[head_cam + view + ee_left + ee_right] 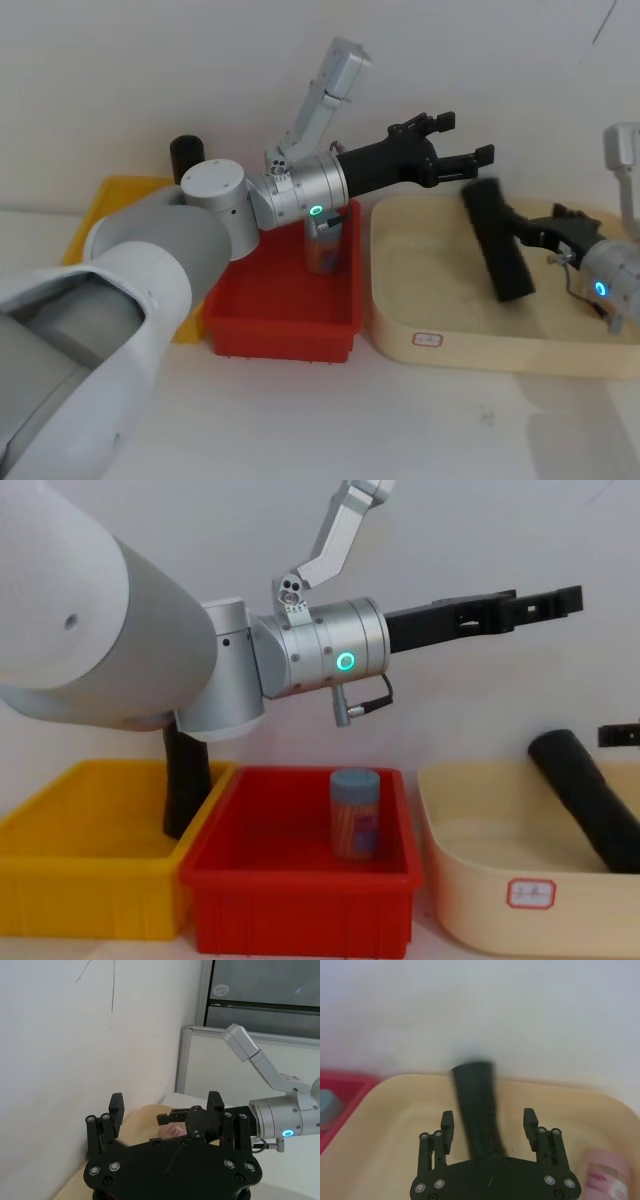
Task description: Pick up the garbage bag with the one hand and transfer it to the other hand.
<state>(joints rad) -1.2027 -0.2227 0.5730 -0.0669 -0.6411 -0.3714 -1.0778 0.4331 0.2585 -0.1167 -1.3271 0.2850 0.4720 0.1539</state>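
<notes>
1. The right gripper (pixel 530 232), long, black and two-fingered on a silver wrist with a blue ring light, reaches in from the right over the cream tray and is opening to let go of the garbage bag (pixel 496 240), a matte black tight roll.
2. In the right wrist view the roll (pixel 477 1110) runs straight out between the two ridged fingers (pixel 446 1130), its near end deep in the jaws and its far end past the fingertips.
3. From the head, the roll's long axis runs from near the tray's middle up toward the back wall, leaning slightly left at the far end. From the chest, it (pixel 585 795) slopes: the upper end points up and left, the lower end dips behind the tray wall on the right.
4. The shallow cream plastic tray (pixel 470 345) lies beneath the roll; whether the low end touches its floor cannot be told.
5. The left gripper (pixel 462 140), a matching black claw on a silver wrist with a green-cyan ring light, hangs just above and left of the roll's upper end, fingers spread and holding nothing.
6. Below that arm, a red plastic bin (pixel 285 320) holds an upright jar with a grey-blue lid (pixel 355 813).
7. Further left, a yellow bin (pixel 90 865) has a second black roll (pixel 186 780) standing in it.
</notes>
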